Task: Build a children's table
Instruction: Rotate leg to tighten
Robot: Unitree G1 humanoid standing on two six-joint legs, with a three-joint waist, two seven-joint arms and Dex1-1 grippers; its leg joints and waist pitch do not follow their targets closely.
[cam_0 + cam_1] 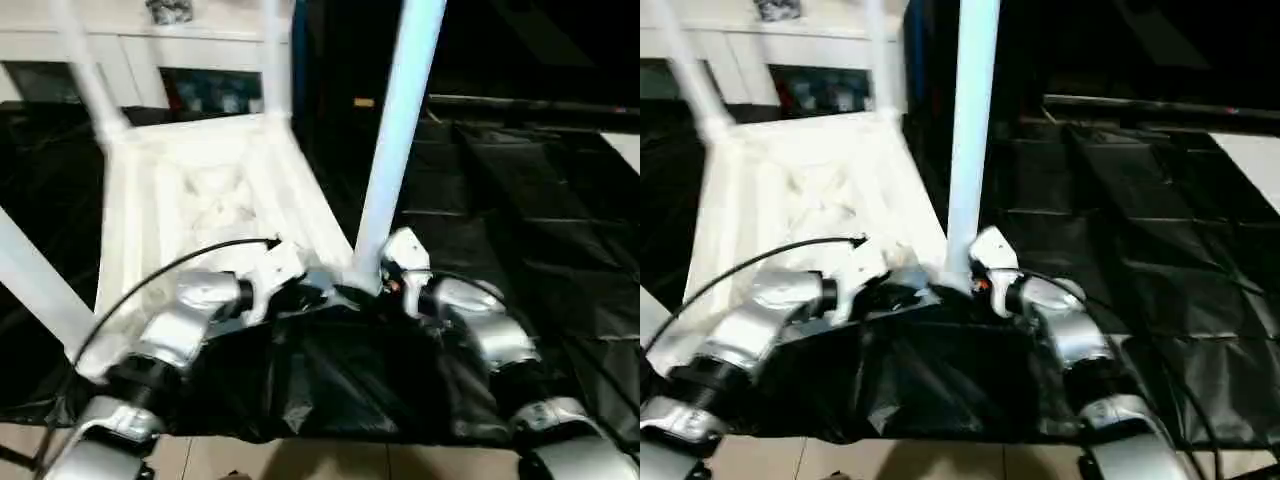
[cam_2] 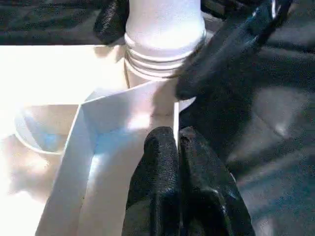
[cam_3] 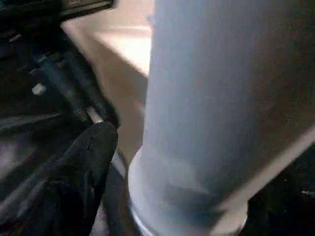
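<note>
The children's table lies upside down on a black sheet, its ribbed top facing up and its white legs standing in the corner sockets. The near right leg rises from the corner closest to my hands. My left gripper is shut on the thin rim wall of the top just beside that socket. My right gripper is open at the base of the near right leg, one finger on each side. In the right wrist view its finger stands a little apart from the leg.
The other legs stand up at the far and near left corners. A white cabinet with glass doors is behind the table. The black sheet spreads to the right; a bare floor strip runs along its near edge.
</note>
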